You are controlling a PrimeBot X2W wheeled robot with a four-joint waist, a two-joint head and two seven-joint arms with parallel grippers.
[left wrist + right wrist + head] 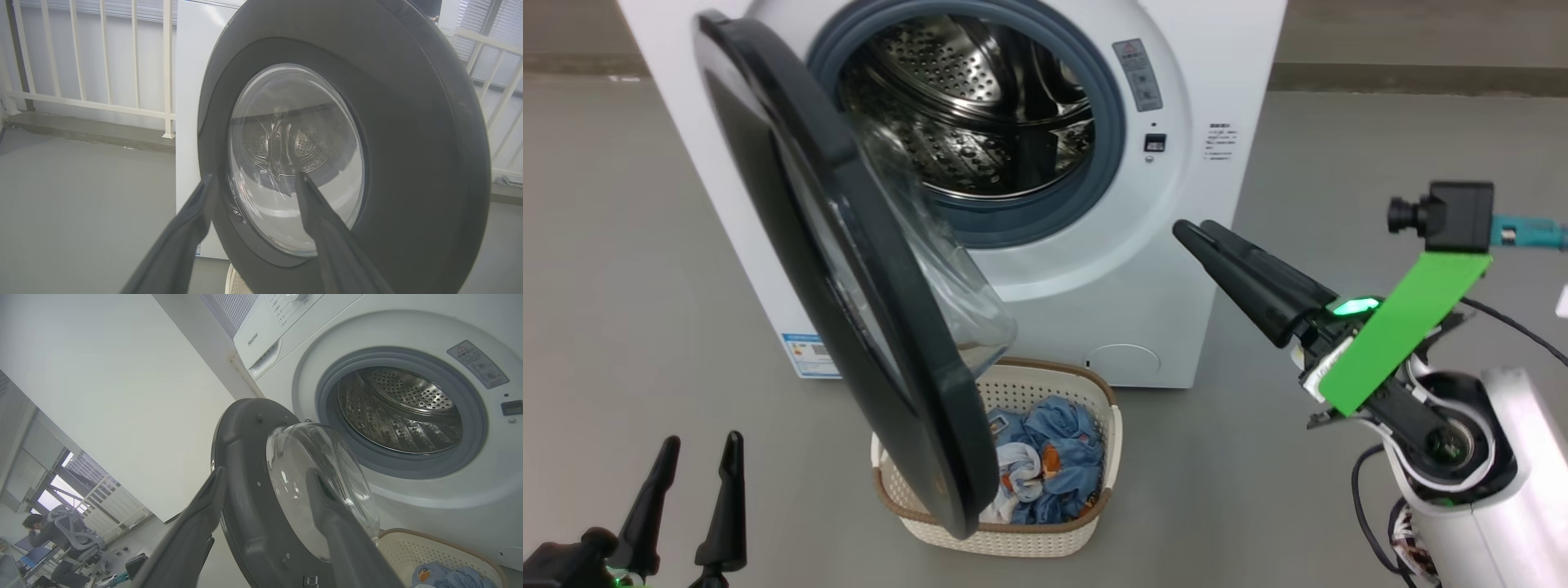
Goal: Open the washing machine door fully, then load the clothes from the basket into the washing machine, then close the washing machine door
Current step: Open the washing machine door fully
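Observation:
The white washing machine (pixel 1176 122) stands ahead, its steel drum (pixel 980 106) exposed. The washing machine door (pixel 849 269), a black ring with a glass bowl, is swung out to the left and hangs partly over the basket (pixel 1045 371). In the basket lie the clothes (pixel 1054 457), light blue with a white piece. My left gripper (pixel 703 439) is open at the lower left, facing the door's outer side (pixel 408 143). My right gripper (pixel 1194 229) is open in the air to the right of the door, pointing at its inner side (pixel 241 457), touching nothing.
Grey floor (pixel 621 286) lies all around the machine. A white railing (pixel 102 61) runs behind the machine's left side. A person (pixel 36 531) sits on a chair in the distance. The basket (pixel 408 547) stands right below the door opening.

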